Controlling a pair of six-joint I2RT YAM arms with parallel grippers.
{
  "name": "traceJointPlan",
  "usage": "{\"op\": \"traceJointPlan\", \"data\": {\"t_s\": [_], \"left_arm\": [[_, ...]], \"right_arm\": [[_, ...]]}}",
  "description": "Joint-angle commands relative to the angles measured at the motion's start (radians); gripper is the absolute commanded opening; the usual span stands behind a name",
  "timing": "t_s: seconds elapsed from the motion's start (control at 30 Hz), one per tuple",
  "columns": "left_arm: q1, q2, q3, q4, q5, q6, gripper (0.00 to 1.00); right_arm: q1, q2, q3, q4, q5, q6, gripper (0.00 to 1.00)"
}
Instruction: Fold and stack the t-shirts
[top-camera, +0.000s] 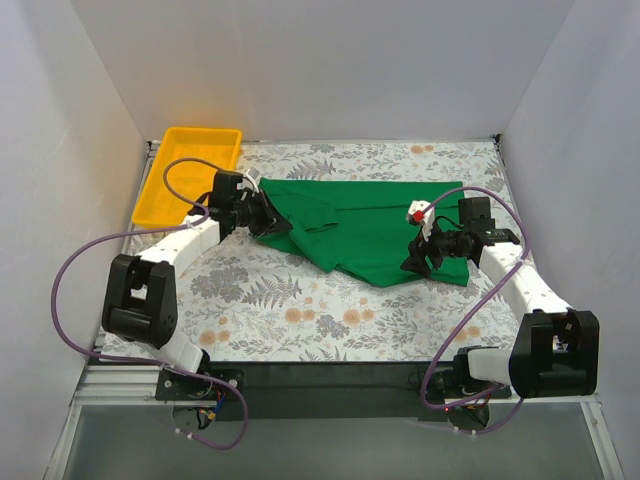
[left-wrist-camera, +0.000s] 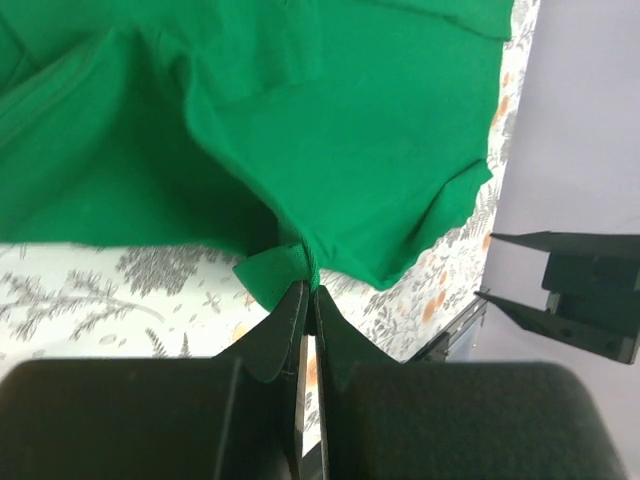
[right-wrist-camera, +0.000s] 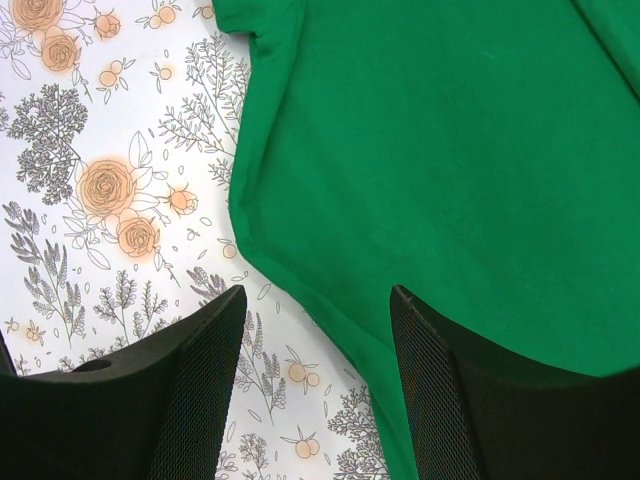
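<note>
A bright green t-shirt (top-camera: 370, 230) lies spread across the far half of the flowered table, partly folded over itself. My left gripper (top-camera: 268, 218) is at its left end, shut on a pinch of the t-shirt's edge (left-wrist-camera: 290, 262), and the cloth is drawn up into folds from that pinch. My right gripper (top-camera: 418, 256) hovers over the t-shirt's near right edge (right-wrist-camera: 300, 290), jaws open. One finger (right-wrist-camera: 205, 345) is over the bare tablecloth and the other finger (right-wrist-camera: 430, 350) is over the green cloth, with nothing gripped between them.
A yellow plastic tray (top-camera: 187, 172) stands at the far left corner, just behind the left arm. White walls close in the table on three sides. The flowered tablecloth (top-camera: 320, 310) lies bare between the t-shirt and the arm bases.
</note>
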Motion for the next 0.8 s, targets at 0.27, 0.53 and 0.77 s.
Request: {"op": "traceJointPlan", "data": {"t_s": [0.27,0.53,0.77], "left_arm": [[0.002,0.267,0.24,-0.005,0.125,-0.053,0.0],[-0.013,0.475,0.449,-0.002,0.211,-0.123,0.32],[-0.013,0.498,0.526,-0.019,0.113,-0.075,0.41]], "right_arm": [[-0.004,0.005,-0.004,-0.003,-0.017,-0.015,0.66],[-0.004,0.014,-0.004,-0.006,-0.02,-0.015,0.66],[-0.002,0.015,-0.005,-0.006,-0.018,-0.015,0.66]]}}
